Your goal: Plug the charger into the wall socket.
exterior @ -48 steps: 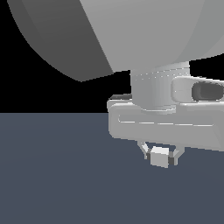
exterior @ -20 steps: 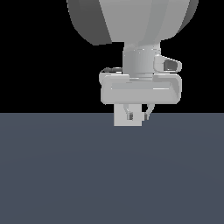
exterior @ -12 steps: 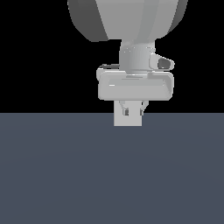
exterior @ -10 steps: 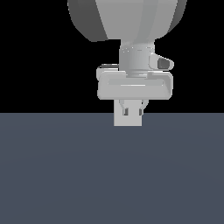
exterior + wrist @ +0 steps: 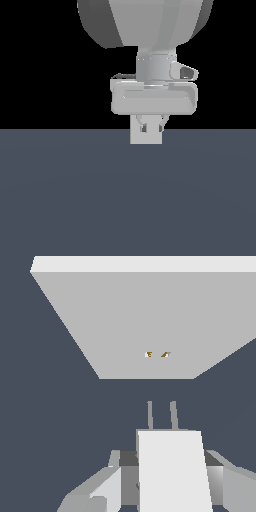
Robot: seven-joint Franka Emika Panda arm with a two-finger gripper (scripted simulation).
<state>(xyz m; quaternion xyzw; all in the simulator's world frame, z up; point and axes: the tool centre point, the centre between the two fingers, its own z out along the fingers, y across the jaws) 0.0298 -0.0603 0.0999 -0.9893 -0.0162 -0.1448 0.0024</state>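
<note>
One gripper [image 5: 151,126] clamped on one charger [image 5: 172,471], with two prongs aimed at one wall socket [image 5: 150,316] a short gap beyond, apart from it. Only in the wrist view: two small holes at the plate's centre, prongs near in line. Only in the exterior view: arm [image 5: 150,25] overhead, hand low over the dark floor [image 5: 128,200], pale square [image 5: 146,136] behind the fingers.

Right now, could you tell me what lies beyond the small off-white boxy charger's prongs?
Past the small off-white boxy charger stands the flat pale grey square wall socket, two tiny holes at its centre. A gap remains. The socket's rear is hidden.
</note>
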